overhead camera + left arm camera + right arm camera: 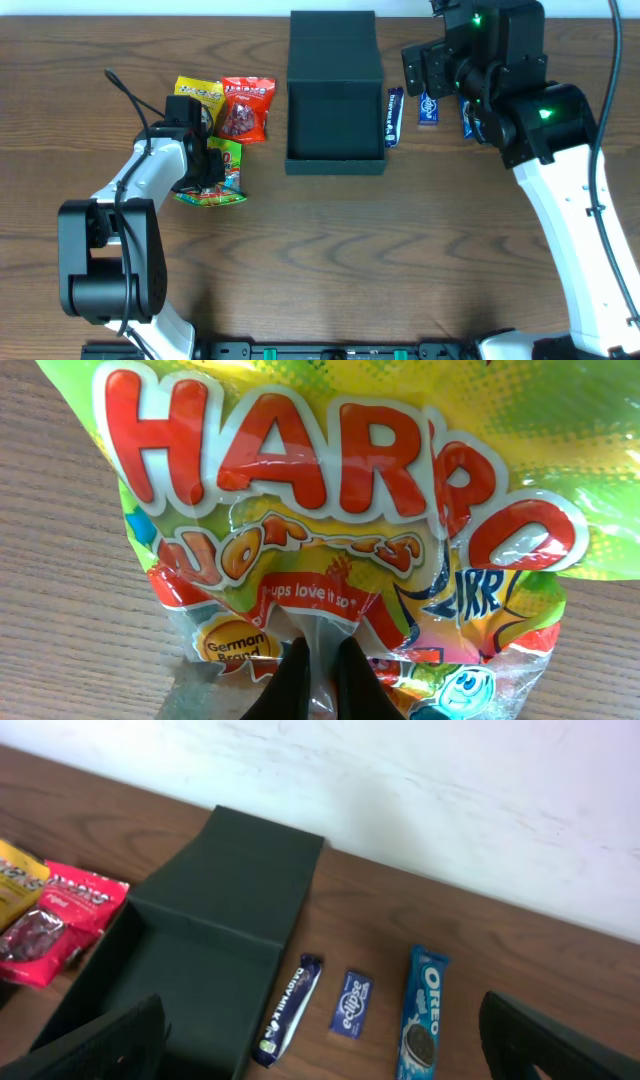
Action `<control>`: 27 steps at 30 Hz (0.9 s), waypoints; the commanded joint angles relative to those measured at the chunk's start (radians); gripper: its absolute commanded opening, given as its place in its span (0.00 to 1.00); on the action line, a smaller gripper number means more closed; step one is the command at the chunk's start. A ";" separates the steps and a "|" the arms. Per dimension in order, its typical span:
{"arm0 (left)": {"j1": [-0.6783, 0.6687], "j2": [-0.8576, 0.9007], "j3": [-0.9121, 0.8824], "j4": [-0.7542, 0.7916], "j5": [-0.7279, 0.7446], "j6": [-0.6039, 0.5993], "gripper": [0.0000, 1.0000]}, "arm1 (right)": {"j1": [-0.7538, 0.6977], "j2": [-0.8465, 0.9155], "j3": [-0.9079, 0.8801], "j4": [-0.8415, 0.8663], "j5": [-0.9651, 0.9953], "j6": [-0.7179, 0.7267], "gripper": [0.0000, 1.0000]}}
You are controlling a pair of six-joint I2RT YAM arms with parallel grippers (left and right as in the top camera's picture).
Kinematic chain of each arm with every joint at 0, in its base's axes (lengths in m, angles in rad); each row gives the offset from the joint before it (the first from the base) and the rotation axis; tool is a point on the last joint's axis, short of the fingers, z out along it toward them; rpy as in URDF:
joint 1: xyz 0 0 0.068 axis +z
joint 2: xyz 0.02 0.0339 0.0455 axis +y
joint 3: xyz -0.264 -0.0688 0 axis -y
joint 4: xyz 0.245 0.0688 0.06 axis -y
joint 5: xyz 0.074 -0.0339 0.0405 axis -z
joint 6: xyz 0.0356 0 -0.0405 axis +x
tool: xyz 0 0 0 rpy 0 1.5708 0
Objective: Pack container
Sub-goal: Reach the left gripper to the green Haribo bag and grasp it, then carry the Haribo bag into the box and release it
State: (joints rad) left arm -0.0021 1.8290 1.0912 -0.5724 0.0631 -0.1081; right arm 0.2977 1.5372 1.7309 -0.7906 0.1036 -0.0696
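The container [335, 165] is a dark rectangular box with its flap lid open at the back, at the table's middle; it also shows in the right wrist view [200, 970]. My left gripper [320, 685] is shut on the edge of a green-yellow Haribo bag [320, 490], which lies left of the box in the overhead view [222, 175]. My right gripper [320, 1050] is open and empty, raised over the back right of the table above a Dairy Milk bar [288, 1010], an Eclipse packet [351, 1004] and an Oreo pack [422, 1015].
A yellow snack bag [198, 95] and a red snack bag [245, 108] lie left of the box behind the Haribo bag. The Dairy Milk bar [394, 116] and Eclipse packet [428, 108] lie right of the box. A white wall stands behind the table.
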 commanded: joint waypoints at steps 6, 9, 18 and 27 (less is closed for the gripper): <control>-0.004 -0.006 0.025 -0.080 0.008 -0.012 0.05 | -0.006 0.004 0.002 0.028 0.032 0.012 0.99; -0.004 -0.081 0.066 -0.094 0.004 -0.032 0.06 | -0.019 0.004 0.002 0.050 0.031 0.012 0.99; -0.056 -0.246 0.255 -0.090 0.008 -0.057 0.06 | -0.074 0.004 0.002 0.077 0.031 0.017 0.99; -0.283 -0.219 0.286 0.134 0.009 -0.135 0.06 | -0.184 0.004 0.002 0.049 0.026 0.085 0.99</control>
State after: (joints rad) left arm -0.2535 1.5948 1.3479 -0.4713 0.0734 -0.1905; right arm 0.1318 1.5379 1.7313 -0.7364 0.1280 -0.0082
